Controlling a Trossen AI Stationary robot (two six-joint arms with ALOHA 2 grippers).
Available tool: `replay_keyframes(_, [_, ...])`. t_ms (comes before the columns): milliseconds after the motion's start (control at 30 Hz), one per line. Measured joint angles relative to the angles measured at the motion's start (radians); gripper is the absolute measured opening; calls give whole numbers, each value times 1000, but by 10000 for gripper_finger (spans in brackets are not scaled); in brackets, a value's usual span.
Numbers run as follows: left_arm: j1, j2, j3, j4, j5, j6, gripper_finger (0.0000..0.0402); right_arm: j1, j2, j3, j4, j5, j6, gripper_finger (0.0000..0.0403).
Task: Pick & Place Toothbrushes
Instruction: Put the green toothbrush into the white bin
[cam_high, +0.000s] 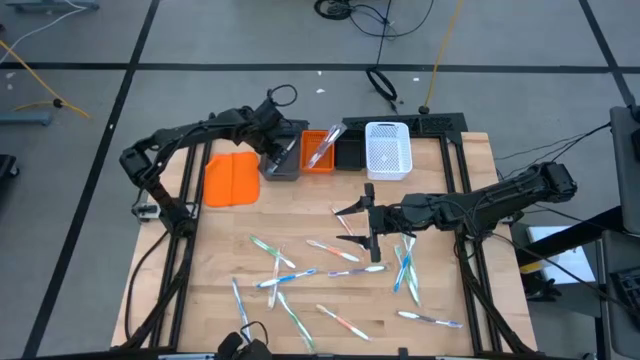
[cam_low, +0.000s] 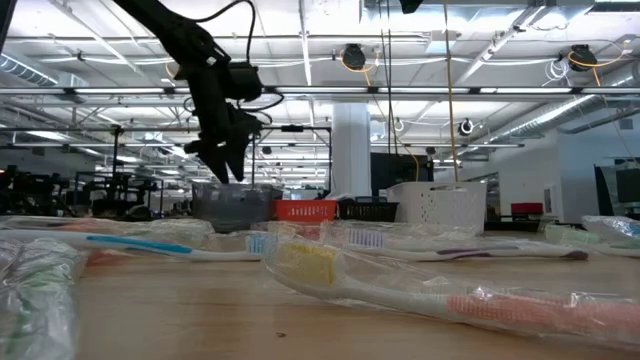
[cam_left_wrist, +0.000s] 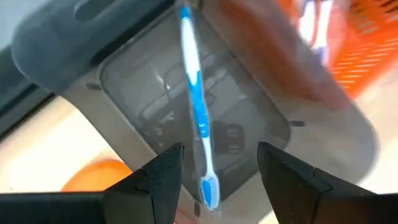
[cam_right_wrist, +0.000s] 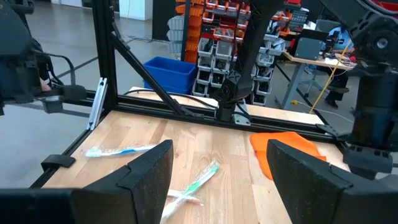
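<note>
We see left hand (cam_high: 277, 150) over the grey bin (cam_high: 283, 163), fingers apart | blue-and-white toothbrush (cam_left_wrist: 198, 112) lying loose in that bin between the fingers | right hand (cam_high: 352, 226) open, high above the desk (cam_high: 220, 250) | other toothbrushes (cam_high: 335, 272) scattered on the desk; a few in the orange bin (cam_high: 320, 152).
</note>
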Motion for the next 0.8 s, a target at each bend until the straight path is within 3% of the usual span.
replay_keyframes(400, [-127, -113, 1, -101, 38, 73, 182, 0, 0, 0, 0, 0, 0, 254])
replay_keyframes(800, [-424, -124, -19, -236, 39, 117, 184, 0, 0, 0, -1, 0, 1, 254])
